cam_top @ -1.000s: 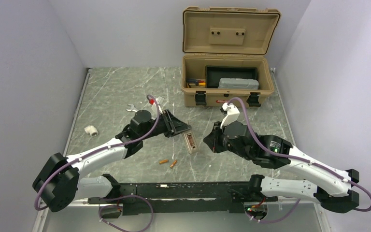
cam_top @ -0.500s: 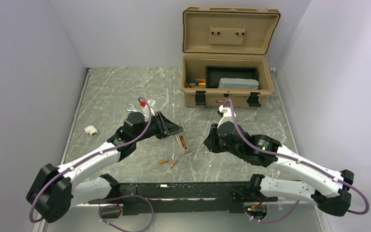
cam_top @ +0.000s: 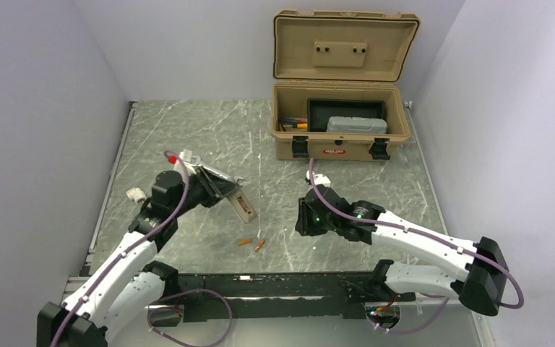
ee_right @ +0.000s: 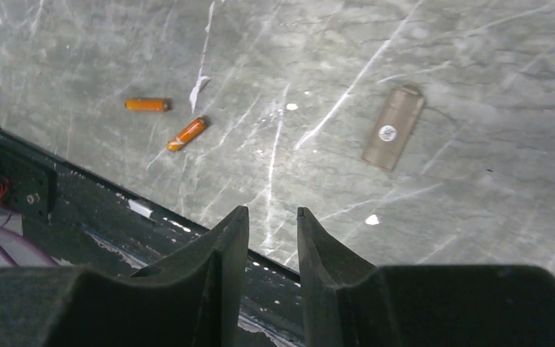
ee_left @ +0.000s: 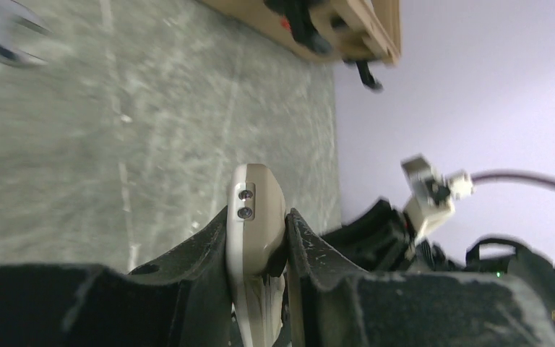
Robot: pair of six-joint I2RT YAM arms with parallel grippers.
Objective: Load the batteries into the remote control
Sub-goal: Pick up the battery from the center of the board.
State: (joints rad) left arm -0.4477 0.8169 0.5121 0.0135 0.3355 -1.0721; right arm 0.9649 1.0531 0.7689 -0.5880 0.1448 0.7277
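Observation:
My left gripper [cam_top: 226, 194] is shut on the remote control [cam_top: 244, 208], a slim tan-and-white bar held above the table left of centre. In the left wrist view the remote control [ee_left: 257, 199] stands edge-on, pinched between the fingers of the left gripper [ee_left: 257, 225]. Two orange batteries [cam_top: 244, 241] [cam_top: 259, 245] lie loose on the table near the front edge, a short way below the remote. The right wrist view shows both batteries [ee_right: 147, 105] [ee_right: 187, 133] to the left of my right gripper [ee_right: 270, 214], which hangs open and empty. From above, the right gripper [cam_top: 303, 219] sits right of the batteries.
A small flat tan cover [ee_right: 394, 127] lies on the marble to the right of the batteries. The open tan toolbox [cam_top: 340, 148] stands at the back. A white plastic fitting [cam_top: 136, 194] rests at the left. The black base rail [cam_top: 260, 285] runs along the near edge.
The left arm has carried the remote leftwards. The right gripper has opened, left the tan cover on the table and moved down.

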